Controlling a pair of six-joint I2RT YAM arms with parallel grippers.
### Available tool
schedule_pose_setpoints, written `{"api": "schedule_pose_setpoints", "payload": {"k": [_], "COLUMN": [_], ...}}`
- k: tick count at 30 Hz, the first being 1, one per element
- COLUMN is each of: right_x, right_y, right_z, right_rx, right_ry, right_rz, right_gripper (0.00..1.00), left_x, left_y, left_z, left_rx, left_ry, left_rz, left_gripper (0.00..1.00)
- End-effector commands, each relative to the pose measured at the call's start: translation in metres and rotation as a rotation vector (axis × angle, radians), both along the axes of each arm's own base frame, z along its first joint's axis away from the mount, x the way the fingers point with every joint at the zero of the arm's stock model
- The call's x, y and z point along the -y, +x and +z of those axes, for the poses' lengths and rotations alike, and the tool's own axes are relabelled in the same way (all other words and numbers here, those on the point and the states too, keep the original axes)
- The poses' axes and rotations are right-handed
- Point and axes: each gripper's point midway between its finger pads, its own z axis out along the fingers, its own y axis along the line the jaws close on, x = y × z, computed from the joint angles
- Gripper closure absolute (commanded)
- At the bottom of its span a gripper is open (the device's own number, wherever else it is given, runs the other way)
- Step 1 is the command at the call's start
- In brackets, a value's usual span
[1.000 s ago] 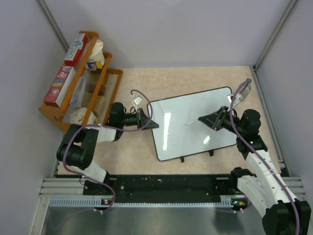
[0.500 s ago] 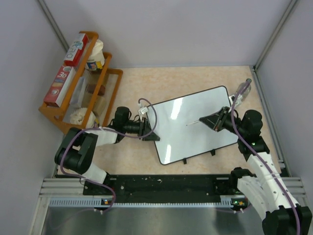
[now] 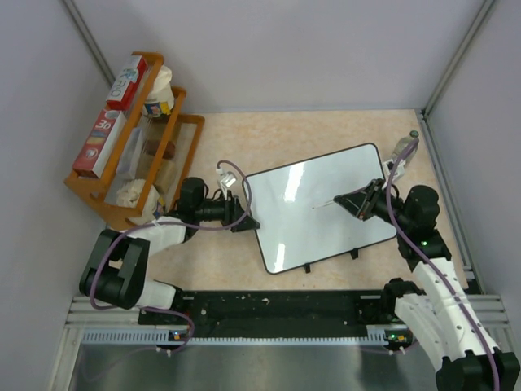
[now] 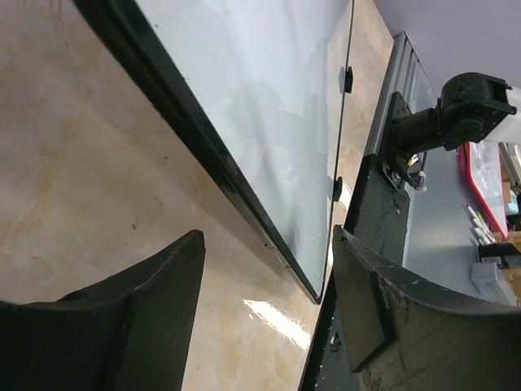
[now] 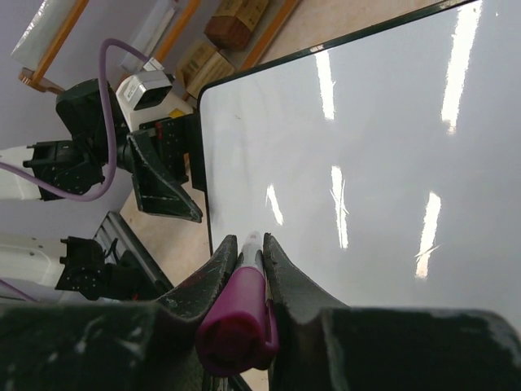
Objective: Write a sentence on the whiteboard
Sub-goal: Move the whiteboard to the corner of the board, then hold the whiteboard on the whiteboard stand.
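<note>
The whiteboard [image 3: 317, 208] lies tilted on the table, and no sentence shows on its glossy white face. My left gripper [image 3: 243, 218] sits at its left edge and is open. In the left wrist view the fingers [image 4: 163, 285] stand wide apart around my left gripper's [image 4: 269, 235] gap, with the whiteboard's [image 4: 260, 90] black frame running past them, gripped by neither. My right gripper [image 3: 352, 199] hovers over the board's right half, shut on a magenta marker [image 3: 326, 203]. In the right wrist view my right gripper [image 5: 250, 240] clamps the marker [image 5: 240, 318], whose tip points at the whiteboard [image 5: 366, 163].
A wooden rack [image 3: 122, 163] with boxes and packets stands at the left wall. A clear bottle [image 3: 404, 151] stands by the right wall behind the board. The black mounting rail [image 3: 269, 305] runs along the near edge. Grey walls close in on three sides.
My left gripper has opened beside the board's left edge, shifting slightly. The board turned a little before that. The right gripper and marker barely moved.
</note>
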Motion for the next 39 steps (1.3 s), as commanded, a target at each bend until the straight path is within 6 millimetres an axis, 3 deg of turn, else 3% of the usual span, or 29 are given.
{"api": "schedule_pose_setpoints", "payload": {"k": [1, 10, 18, 22, 25, 26, 29, 39], "right_x": [0.004, -0.009, -0.019, -0.019, -0.018, -0.018, -0.018, -0.017], "right_y": [0.002, -0.001, -0.003, -0.004, -0.005, -0.005, -0.006, -0.01], "right_z": [0.035, 0.04, 0.039, 0.038, 0.036, 0.036, 0.035, 0.032], "right_rx": [0.13, 0.152, 0.154, 0.149, 0.146, 0.145, 0.144, 0.133], "right_ry": [-0.017, -0.026, -0.018, -0.015, -0.019, -0.02, -0.024, -0.032], "right_rz": [-0.027, -0.012, 0.007, 0.01, 0.004, 0.006, 0.007, 0.011], "right_gripper": [1.0, 1.0, 1.0, 1.0, 1.0, 1.0, 1.0, 1.0], "left_x": [-0.002, 0.008, 0.013, 0.015, 0.016, 0.016, 0.016, 0.013], "left_y": [0.007, 0.015, 0.02, 0.02, 0.021, 0.022, 0.023, 0.018], "left_z": [0.017, 0.04, 0.031, 0.027, 0.024, 0.021, 0.016, 0.008], "left_rx": [0.07, 0.059, 0.031, 0.019, 0.013, 0.022, 0.015, -0.002], "left_ry": [-0.038, -0.158, -0.16, -0.159, -0.153, -0.144, -0.121, -0.079], "left_rz": [0.024, 0.005, -0.031, -0.075, -0.097, -0.103, -0.122, -0.168], "left_gripper": [0.32, 0.31, 0.37, 0.49, 0.71, 0.84, 1.0, 1.0]}}
